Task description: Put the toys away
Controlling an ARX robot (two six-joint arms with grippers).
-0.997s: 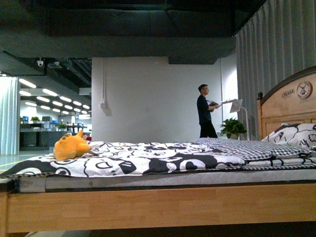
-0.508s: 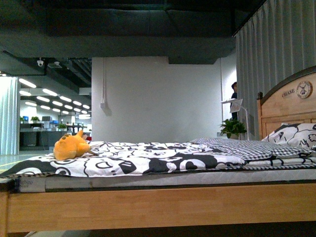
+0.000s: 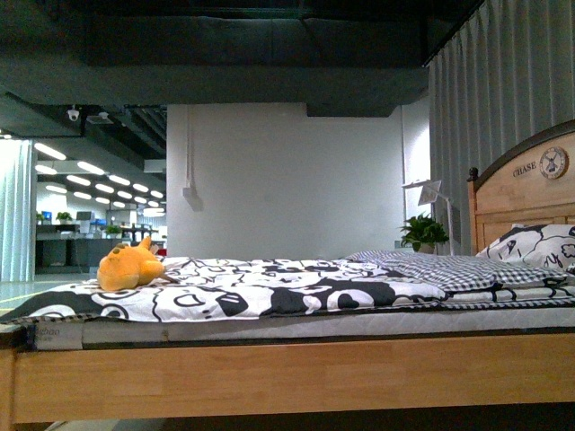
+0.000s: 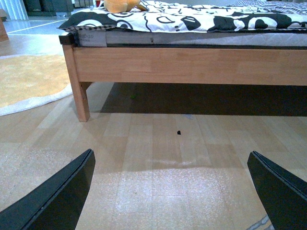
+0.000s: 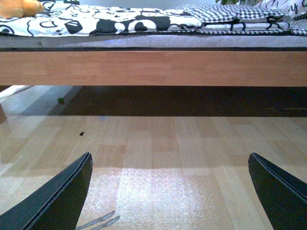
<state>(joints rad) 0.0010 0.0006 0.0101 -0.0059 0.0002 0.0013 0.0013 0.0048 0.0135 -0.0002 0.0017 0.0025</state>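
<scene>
Position of the plush toy (image 3: 130,267) on the bed (image 3: 287,377) — both grippers empty.
The orange toy lies on the black-and-white duvet (image 3: 269,296) at about 9 o'clock in the front view; left gripper (image 4: 168,191) and right gripper (image 5: 168,191) hang wide open over the wooden floor (image 4: 158,139), holding nothing.

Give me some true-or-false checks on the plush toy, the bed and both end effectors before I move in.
1. The orange plush toy lies on the bed, at the end away from the headboard. True.
2. The left end effector is shut on the toy. False: it is open and empty, low over the floor.
3. The right end effector is open. True.
4. The toy sits on the floor under the bed. False: it is on top of the black-and-white quilt.
</scene>
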